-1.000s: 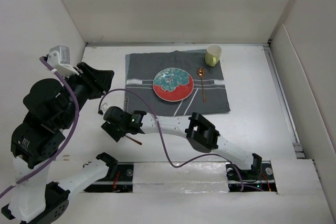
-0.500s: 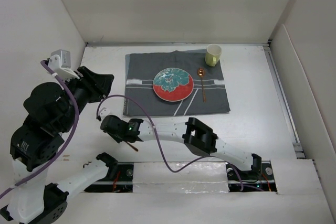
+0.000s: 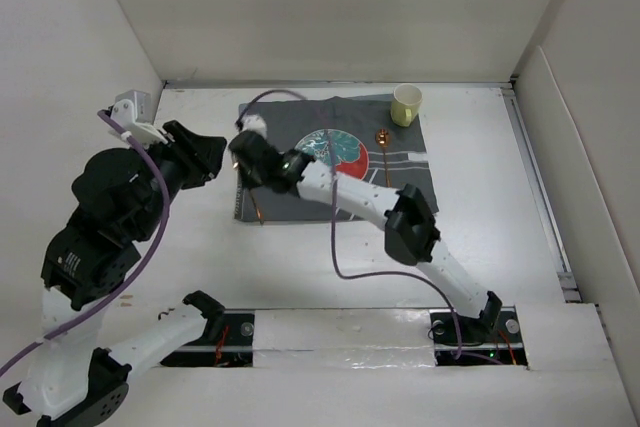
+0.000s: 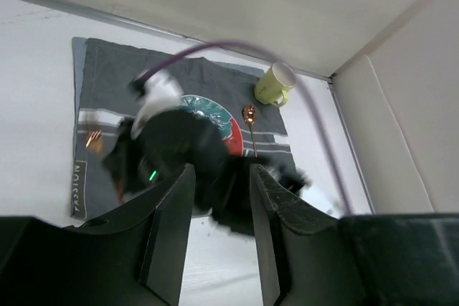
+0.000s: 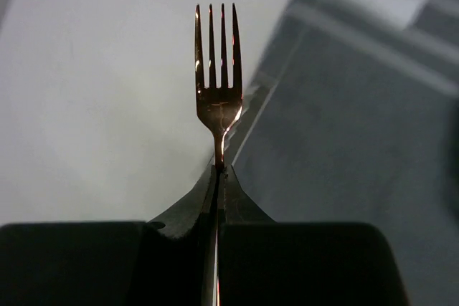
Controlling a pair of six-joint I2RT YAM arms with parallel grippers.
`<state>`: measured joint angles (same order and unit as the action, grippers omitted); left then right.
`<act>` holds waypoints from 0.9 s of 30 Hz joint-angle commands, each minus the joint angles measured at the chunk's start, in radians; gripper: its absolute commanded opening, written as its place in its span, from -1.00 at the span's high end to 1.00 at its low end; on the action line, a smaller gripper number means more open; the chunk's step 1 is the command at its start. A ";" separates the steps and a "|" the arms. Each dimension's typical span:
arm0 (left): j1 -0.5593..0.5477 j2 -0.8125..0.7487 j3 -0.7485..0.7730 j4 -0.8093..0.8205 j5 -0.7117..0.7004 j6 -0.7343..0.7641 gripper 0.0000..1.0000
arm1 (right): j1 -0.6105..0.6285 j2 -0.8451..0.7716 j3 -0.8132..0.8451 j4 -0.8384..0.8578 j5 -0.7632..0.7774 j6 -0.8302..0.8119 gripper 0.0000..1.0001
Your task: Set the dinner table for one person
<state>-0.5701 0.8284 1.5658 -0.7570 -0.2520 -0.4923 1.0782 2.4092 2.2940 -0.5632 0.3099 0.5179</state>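
A copper fork (image 5: 219, 98) sticks up from my right gripper (image 5: 219, 170), which is shut on its neck. From above, that gripper (image 3: 245, 169) hovers over the left edge of the dark grey placemat (image 3: 400, 192), and the fork's handle (image 3: 258, 209) hangs below it. A red and teal plate (image 3: 345, 152) lies mid-mat, partly hidden by the right arm. To its right lie a copper spoon (image 3: 385, 147) and a pale green cup (image 3: 406, 104). My left gripper (image 4: 220, 171) stands open and empty above the white dinner table (image 3: 500, 207), left of the mat.
White panels wall the table at the back and on both sides. The right arm (image 3: 410, 227) stretches diagonally over the mat's near half, its purple cable looping above. In the left wrist view the cup (image 4: 275, 84) and spoon (image 4: 250, 116) show beyond the right arm.
My right gripper shut on the fork near the table's front left, then swung up and away to the placemat's left edge with it. The left arm shifted slightly right.
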 commanded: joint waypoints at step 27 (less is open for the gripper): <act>-0.005 0.098 -0.194 0.174 -0.036 0.024 0.33 | -0.259 0.275 0.242 0.043 -0.045 0.281 1.00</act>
<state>-0.5701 0.9222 1.3823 -0.6331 -0.2710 -0.4931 0.8238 2.6499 2.4878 -0.5495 0.2714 0.7876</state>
